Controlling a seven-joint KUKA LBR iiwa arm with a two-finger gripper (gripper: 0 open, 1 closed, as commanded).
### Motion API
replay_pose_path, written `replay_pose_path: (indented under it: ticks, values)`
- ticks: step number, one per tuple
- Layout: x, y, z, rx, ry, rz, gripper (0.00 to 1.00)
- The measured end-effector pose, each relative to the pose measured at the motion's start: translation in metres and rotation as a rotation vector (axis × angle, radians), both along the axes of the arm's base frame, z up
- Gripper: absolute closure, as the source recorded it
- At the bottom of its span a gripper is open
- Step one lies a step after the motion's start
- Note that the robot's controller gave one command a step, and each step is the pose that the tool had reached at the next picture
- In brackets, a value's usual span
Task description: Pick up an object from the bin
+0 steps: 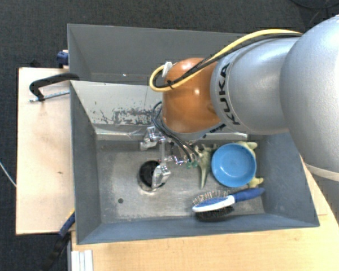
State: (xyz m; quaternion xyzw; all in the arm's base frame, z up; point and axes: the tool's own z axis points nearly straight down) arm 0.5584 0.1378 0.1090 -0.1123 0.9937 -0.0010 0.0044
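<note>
Black and round, a small object [147, 173] lies on the grey metal bin [114, 176] floor right beneath the pincer [160, 174]; whether that pincer is open or closed cannot be told. To its right sit a blue bowl [233, 164] and a blue-handled brush [223, 202].

The bin [118, 208] is grey with scratchy speckles. The bowl [233, 165] is bright blue. The brush [226, 201] is blue and white. The small round thing [147, 173] is black.
</note>
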Motion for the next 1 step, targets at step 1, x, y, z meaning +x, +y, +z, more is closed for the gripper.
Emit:
replay_pose_path:
  ticks: [1]
  values:
    - [-0.0047, -0.0415, -0.0347, 0.009, 0.005, -0.253, 0.00]
